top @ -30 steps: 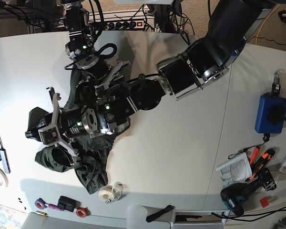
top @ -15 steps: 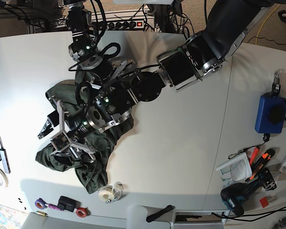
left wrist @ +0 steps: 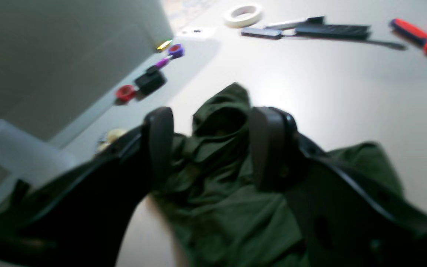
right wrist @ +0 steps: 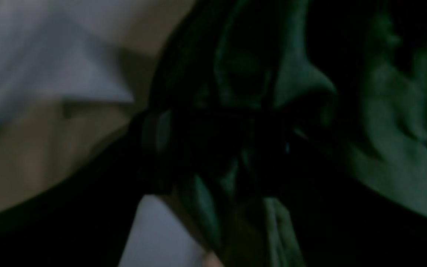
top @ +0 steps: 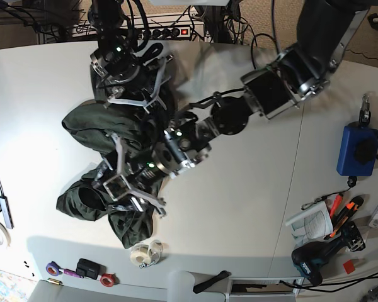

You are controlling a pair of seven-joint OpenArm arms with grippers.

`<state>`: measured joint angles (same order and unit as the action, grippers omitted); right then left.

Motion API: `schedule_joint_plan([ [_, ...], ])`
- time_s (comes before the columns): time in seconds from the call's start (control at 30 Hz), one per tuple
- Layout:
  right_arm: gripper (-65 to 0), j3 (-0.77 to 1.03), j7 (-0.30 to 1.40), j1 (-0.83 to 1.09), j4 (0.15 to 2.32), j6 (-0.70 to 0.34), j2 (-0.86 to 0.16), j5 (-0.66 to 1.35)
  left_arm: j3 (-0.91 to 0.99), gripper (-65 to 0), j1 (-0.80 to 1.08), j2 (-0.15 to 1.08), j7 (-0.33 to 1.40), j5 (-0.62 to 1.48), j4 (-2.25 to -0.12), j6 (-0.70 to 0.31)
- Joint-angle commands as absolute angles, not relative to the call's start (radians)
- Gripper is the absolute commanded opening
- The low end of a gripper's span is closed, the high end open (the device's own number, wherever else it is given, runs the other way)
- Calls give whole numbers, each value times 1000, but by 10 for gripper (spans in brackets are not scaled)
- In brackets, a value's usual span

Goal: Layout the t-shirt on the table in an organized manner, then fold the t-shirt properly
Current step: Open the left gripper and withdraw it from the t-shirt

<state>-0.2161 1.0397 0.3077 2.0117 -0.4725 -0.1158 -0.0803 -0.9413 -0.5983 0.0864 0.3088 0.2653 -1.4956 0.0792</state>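
Our t-shirt (top: 97,126) sits bunched from near the worktop (top: 239,207) front edge to near the back. Left hand (left wrist: 213,148) is spread over a fold; right hand (top: 138,88) looks spread too. Grabbing several layers would just tangle it worse.

Plain dark forest-green t-shirt (top: 88,126) on a white table (top: 239,207); blue pouch (top: 356,150), black end effectors.

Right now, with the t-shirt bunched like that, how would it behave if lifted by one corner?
The t-shirt lies in soft crumpled folds, so it would probably drape limply and trail rather than hold shape. It looks thin, so likely light. Pushed across the smooth table, it would likely bunch up rather than slide flat.
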Motion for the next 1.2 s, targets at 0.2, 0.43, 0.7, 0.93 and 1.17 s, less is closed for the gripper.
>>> schedule_joint_plan([
  [0.2,-326,-214,958,258,2136,-429,-113,-90,-862,-315,-559,166,300,236,-1637,87],
  [0.43,-326,-214,892,182,2133,-274,-113,-234,-607,-315,-409,204,343,249,-1769,59],
  [0.7,-326,-214,871,35,1922,-254,-113,-237,-442,-315,-267,270,352,318,-1802,-13],
  [0.93,-382,-214,931,-40,1789,-250,-114,-237,-377,-315,-162,319,351,317,-1802,-14],
  [1.17,-650,-214,918,-63,1773,-230,-114,-349,-324,-315,-73,319,346,318,-1802,-28],
])
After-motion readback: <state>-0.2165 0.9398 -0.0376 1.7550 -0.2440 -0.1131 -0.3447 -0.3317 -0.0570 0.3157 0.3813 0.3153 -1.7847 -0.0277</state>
